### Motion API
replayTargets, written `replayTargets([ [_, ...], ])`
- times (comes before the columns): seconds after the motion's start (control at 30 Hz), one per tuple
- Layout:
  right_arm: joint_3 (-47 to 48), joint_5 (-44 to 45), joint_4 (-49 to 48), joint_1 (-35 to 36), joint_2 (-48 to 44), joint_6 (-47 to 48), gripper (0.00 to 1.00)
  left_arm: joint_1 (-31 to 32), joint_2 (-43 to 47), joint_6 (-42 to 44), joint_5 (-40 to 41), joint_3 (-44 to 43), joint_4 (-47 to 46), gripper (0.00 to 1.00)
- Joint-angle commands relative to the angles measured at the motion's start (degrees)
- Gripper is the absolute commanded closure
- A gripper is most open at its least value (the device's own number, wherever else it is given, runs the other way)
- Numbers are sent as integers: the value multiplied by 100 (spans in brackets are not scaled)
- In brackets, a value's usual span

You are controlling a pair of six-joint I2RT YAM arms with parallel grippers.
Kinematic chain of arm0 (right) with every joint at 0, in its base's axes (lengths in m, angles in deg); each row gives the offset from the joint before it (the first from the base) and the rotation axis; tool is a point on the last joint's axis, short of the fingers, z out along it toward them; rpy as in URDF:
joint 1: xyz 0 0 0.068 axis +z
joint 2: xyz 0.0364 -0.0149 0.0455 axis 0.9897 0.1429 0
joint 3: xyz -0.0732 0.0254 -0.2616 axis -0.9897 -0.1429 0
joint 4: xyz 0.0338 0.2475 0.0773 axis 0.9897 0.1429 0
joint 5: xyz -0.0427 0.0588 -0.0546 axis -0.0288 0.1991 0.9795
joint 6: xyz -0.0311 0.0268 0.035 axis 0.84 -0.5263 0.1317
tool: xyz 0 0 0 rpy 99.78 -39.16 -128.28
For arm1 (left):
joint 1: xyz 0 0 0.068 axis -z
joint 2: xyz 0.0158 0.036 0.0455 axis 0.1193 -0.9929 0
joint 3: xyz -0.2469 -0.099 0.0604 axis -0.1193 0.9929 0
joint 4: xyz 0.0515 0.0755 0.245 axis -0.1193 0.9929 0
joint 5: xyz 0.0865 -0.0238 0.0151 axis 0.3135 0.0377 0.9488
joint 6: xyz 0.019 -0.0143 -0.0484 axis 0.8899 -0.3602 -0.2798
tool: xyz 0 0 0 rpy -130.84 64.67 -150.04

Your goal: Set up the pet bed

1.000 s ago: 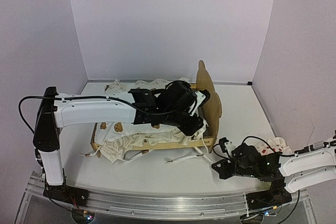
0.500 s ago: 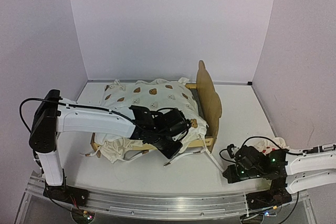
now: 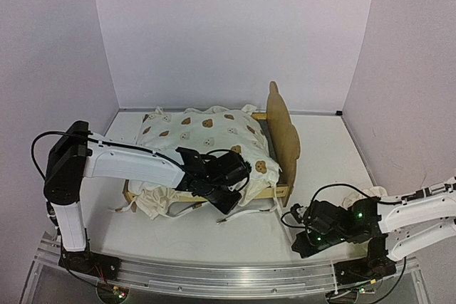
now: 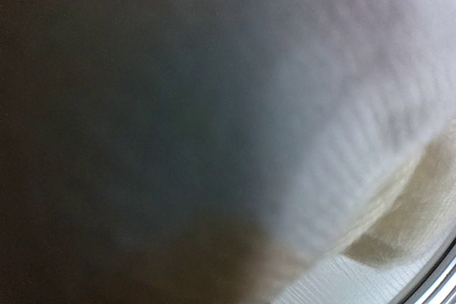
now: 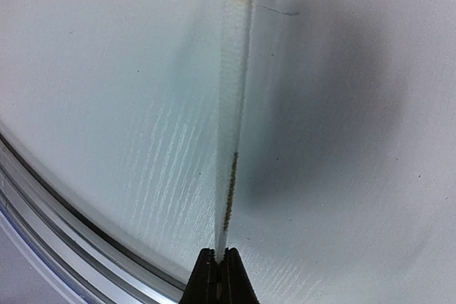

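Standing mid-table, the pet bed (image 3: pixel 283 133) is carrying the cream bear-print cushion (image 3: pixel 203 137), its headboard rising upright at the right end. The left gripper (image 3: pixel 221 201) is hanging low at the bed's near rail against the cushion's edge; cloth is hiding its jaws, so I cannot tell their state. The right gripper (image 3: pixel 299 241) is lying well apart near the table's (image 3: pixel 328 140) front edge, jaws pressed together.
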Motion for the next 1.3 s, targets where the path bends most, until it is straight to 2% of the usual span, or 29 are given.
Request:
replayTargets([
  [0.0,333,-137,103,154,409,129,100,-481,203,323,353,183,-743,92],
  [0.27,794,-551,-665,160,1494,322,100,-978,295,789,161,265,-1433,91],
  [0.37,983,-859,-911,161,1857,385,100,-1075,196,902,92,152,-1453,91],
  [0.5,1125,-838,-944,159,2085,414,100,-1082,195,904,36,240,-1404,91],
  [0.67,1139,-750,-947,159,2077,427,100,-1061,456,756,-349,509,-1202,84],
  [0.73,1134,-749,-941,159,2054,429,100,-1013,629,698,-555,634,-1135,78],
  [0.8,1126,-750,-904,159,2046,425,92,-923,746,673,-678,730,-1019,72],
  [0.87,1185,-721,-754,159,2037,470,77,-778,820,644,-697,745,-866,68],
  [0.93,1264,-653,-508,159,2007,515,67,-651,898,593,-682,777,-748,64],
  [1.13,1528,-271,-25,160,1746,611,50,-381,1083,377,-992,1038,-640,60],
  [1.27,1707,116,224,159,1495,734,46,-151,1026,299,-1127,1169,-602,56],
])
